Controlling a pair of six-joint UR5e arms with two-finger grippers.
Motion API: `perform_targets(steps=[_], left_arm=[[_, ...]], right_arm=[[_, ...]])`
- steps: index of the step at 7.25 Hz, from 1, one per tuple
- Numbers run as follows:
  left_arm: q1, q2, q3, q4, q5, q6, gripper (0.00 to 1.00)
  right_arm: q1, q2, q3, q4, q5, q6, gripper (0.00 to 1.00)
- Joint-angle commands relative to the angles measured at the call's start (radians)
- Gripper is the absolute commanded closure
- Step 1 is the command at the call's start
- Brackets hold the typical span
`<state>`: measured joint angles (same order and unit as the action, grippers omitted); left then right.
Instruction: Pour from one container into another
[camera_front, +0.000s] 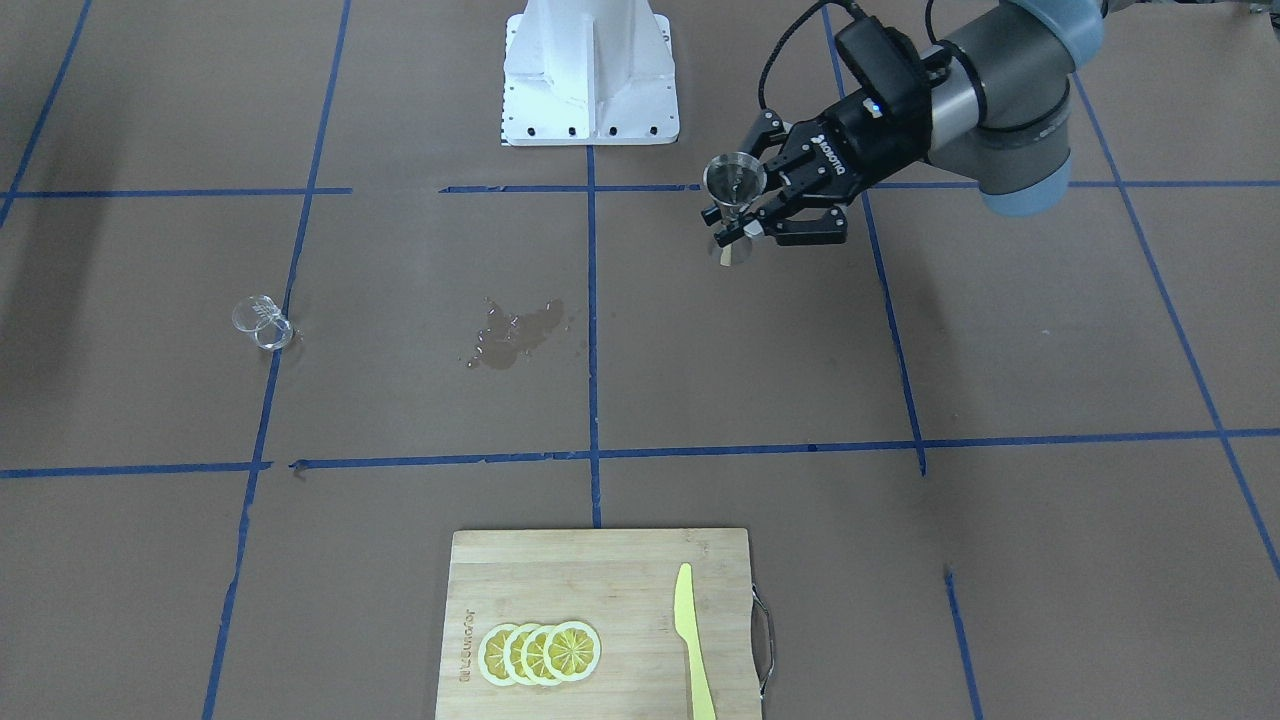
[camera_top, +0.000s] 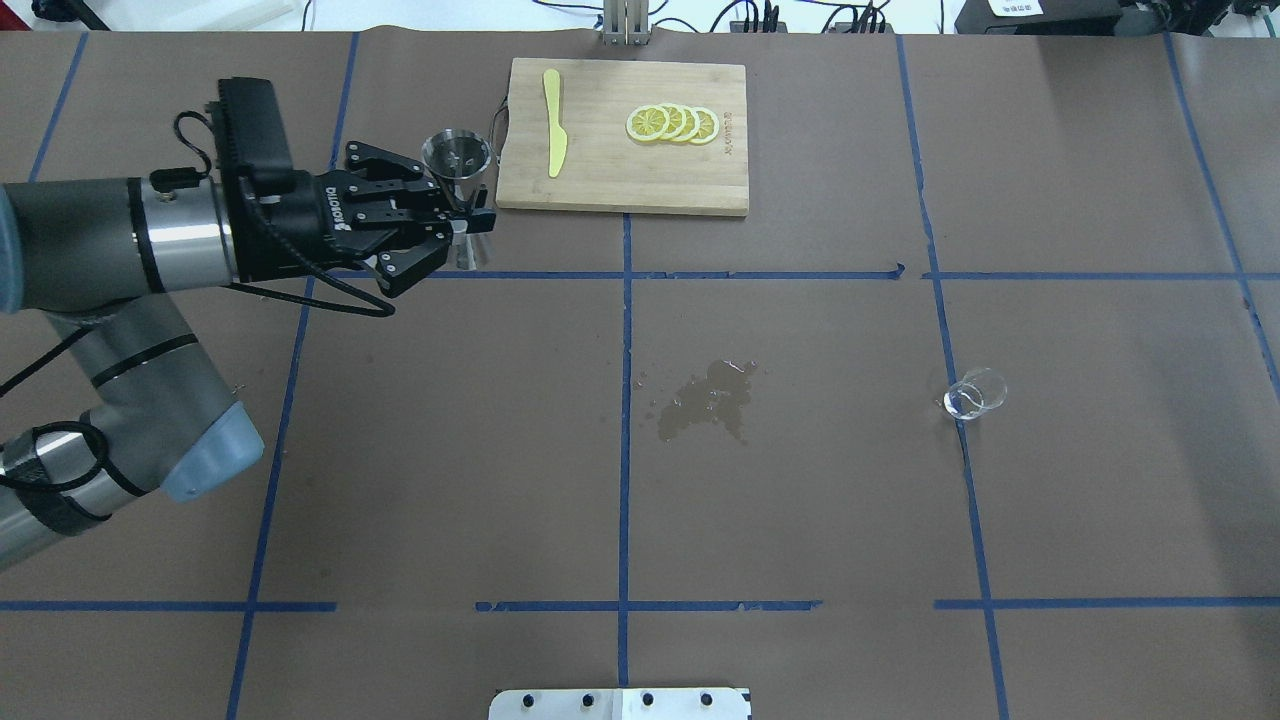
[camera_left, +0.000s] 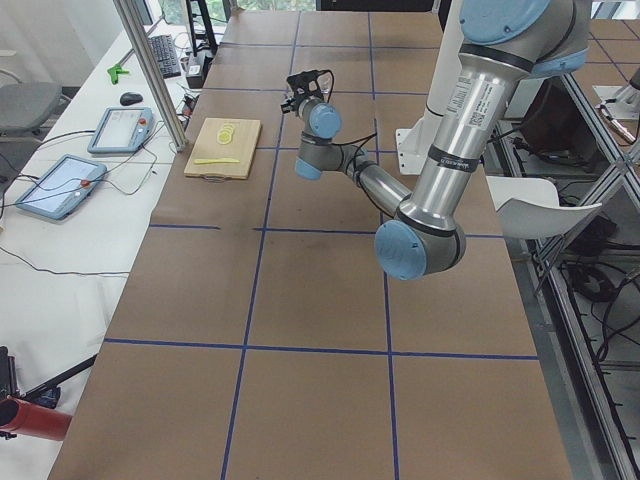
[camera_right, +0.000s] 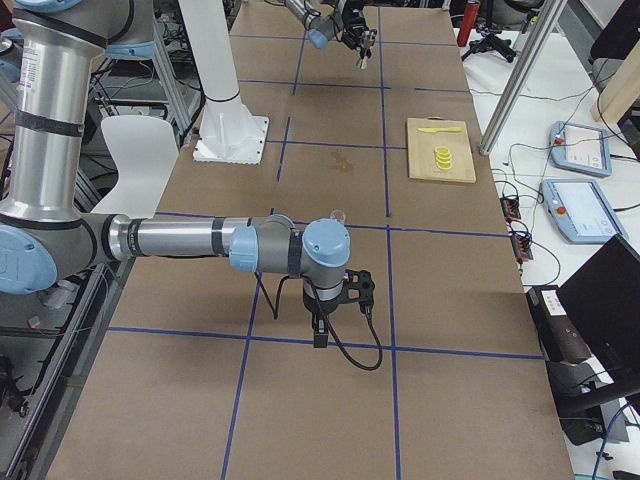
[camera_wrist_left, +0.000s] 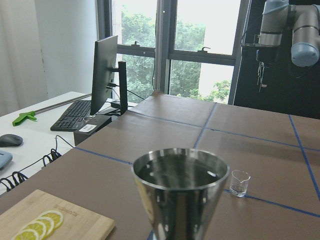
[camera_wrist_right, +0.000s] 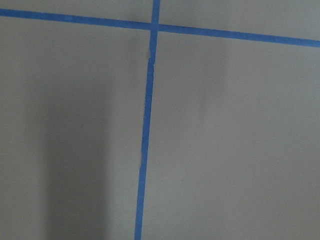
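The left tool (camera_front: 757, 215) was clenched on the waist of the steel jigger (camera_front: 733, 183), holding it upright above the worktop (camera_top: 800, 500) near the cutting board (camera_top: 620, 170). The glass cup (camera_top: 975, 393) stood well apart, beyond a wet spill (camera_top: 710, 398). I cannot tell the right tool's state.
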<state>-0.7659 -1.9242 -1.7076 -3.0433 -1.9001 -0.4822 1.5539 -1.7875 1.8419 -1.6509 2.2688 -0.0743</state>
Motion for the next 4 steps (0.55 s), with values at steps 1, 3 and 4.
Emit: perform_targets(steps=[1, 3, 4], left_arm=[[-0.038, 0.159, -0.099, -0.058, 0.089, -0.099, 1.0], [-0.033, 0.197, -0.136, -0.055, 0.381, -0.272, 1.0], [-0.02, 0.211, -0.132, -0.048, 0.512, -0.288, 1.0]], right_arm=[[0.0, -0.001, -0.001, 0.002, 0.0, -0.001, 0.0], [0.0, -0.001, -0.001, 0.002, 0.0, -0.001, 0.0], [0.0, -0.001, -0.001, 0.005, 0.0, -0.001, 0.0]])
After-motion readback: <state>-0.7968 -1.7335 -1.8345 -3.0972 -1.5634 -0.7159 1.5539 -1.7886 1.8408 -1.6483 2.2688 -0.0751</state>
